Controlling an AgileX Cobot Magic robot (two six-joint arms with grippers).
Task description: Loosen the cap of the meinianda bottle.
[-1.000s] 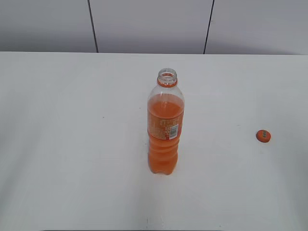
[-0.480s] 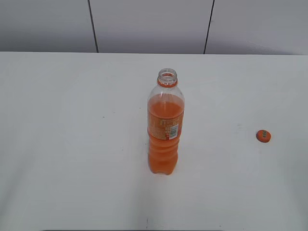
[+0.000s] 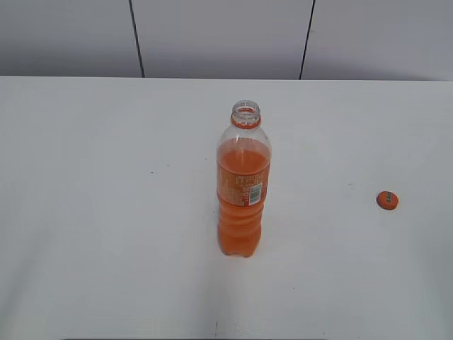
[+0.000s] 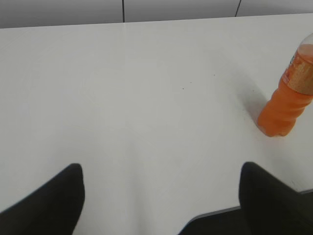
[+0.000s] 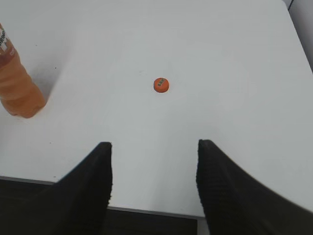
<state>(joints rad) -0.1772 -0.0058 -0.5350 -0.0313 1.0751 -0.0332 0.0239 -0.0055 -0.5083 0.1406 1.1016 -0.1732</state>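
Lying flat on the white table (image 3: pixel 106 248), the cap (image 3: pixel 387 200) is well apart from the meinianda bottle (image 3: pixel 243 191) and sits to the bottle's right. It is already off. The bottle's mouth is open at the top, with only the orange ring left around the neck. So I think the loosening job is done.

The cap is small, round and hard. It looks very light, so a bump could make it slide or roll on the smooth table. The best place to hold it would be its ribbed side, one finger on each side.

The bottle stands up straight near the middle of the table. It holds a lot of orange drink, so it is likely a bit heavy at the bottom and steady. Its clear plastic is smooth and can squash if squeezed hard. With no cap on, a tip would spill the drink. The narrow part low down or the label part looks like a good place to hold.

The left gripper (image 4: pixel 161 196) is spread wide and holds nothing; it hangs by the table's front edge. The right gripper (image 5: pixel 154 183) is also spread apart and empty, near the front edge, with the cap farther out on the table.
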